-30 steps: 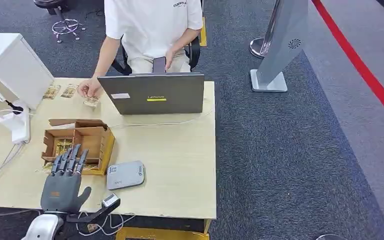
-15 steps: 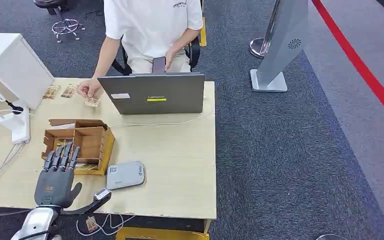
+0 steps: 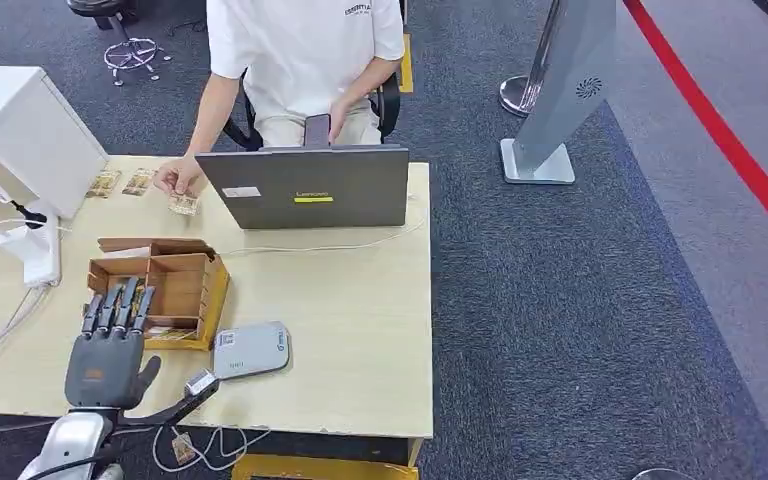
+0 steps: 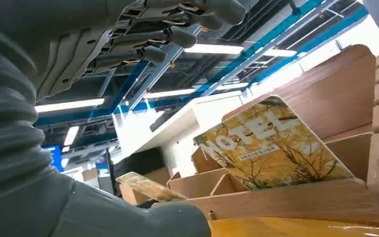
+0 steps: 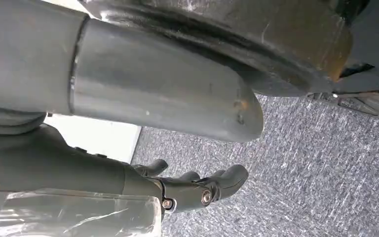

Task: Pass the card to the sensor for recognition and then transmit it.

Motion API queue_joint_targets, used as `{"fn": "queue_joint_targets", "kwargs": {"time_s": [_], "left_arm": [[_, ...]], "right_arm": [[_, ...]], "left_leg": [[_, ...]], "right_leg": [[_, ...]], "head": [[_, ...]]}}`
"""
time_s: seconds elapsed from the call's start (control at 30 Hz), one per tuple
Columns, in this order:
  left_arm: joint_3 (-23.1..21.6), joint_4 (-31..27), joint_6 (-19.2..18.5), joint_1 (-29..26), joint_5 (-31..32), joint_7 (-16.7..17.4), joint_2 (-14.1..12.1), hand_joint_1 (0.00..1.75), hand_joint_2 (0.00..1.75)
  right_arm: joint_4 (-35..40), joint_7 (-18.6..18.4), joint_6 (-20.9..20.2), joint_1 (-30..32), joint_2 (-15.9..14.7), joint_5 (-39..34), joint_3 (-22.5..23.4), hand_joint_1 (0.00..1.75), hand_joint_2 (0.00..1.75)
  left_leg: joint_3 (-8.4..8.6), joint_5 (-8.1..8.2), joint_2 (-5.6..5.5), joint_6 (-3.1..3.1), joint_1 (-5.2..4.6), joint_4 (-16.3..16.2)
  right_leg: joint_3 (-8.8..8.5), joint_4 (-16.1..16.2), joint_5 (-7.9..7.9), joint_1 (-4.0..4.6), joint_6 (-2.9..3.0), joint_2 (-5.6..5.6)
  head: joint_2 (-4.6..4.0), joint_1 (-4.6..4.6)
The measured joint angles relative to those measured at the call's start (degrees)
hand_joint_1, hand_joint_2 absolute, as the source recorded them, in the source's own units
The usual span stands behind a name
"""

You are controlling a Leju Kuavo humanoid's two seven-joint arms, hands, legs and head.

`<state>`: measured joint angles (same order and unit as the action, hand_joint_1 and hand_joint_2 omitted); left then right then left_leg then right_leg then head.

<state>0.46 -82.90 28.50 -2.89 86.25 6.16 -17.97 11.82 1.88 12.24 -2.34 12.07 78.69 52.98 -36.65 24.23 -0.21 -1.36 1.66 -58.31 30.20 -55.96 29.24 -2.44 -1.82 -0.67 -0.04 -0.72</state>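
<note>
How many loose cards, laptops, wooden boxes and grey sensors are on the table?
Loose cards: 3
Laptop: 1
Wooden card box: 1
Grey card sensor: 1
Total: 6

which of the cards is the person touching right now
The card lying just left of the laptop, under the person's hand. The two other loose cards lie apart from it, nearer the white box, untouched.

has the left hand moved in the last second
Yes: the left hand slid left along the wooden box, away from the grey sensor.
</note>
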Motion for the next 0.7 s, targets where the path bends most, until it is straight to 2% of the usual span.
{"fn": "queue_joint_targets", "kwargs": {"time_s": [0.33,0.47,0.7], "left_arm": [[-0.02,0.11,0.70,0.28,0.33,-0.15,0.09,0.00,1.75],[-0.02,1.11,3.74,2.07,1.77,-1.38,0.57,0.00,1.75],[-0.02,2.14,3.76,3.13,1.99,-1.70,1.03,0.00,1.75]], "right_arm": [[0.00,0.15,-0.07,-0.02,0.00,0.11,0.00,0.00,0.00],[0.00,0.79,-0.85,-0.18,0.00,0.61,-0.17,0.00,0.00],[0.00,0.85,-0.83,-0.26,0.00,0.59,-0.20,0.00,0.00]], "left_leg": [[0.00,0.00,0.00,0.00,0.00,0.00],[0.00,0.00,0.00,0.00,0.00,0.00],[0.00,0.00,0.00,0.00,0.00,-0.01]], "right_leg": [[0.00,0.00,0.00,0.00,0.00,0.00],[0.01,0.00,0.00,0.00,0.00,0.00],[0.02,0.00,-0.01,0.00,0.01,0.00]], "head": [[-0.02,0.02],[0.00,0.02],[0.00,0.00]]}}
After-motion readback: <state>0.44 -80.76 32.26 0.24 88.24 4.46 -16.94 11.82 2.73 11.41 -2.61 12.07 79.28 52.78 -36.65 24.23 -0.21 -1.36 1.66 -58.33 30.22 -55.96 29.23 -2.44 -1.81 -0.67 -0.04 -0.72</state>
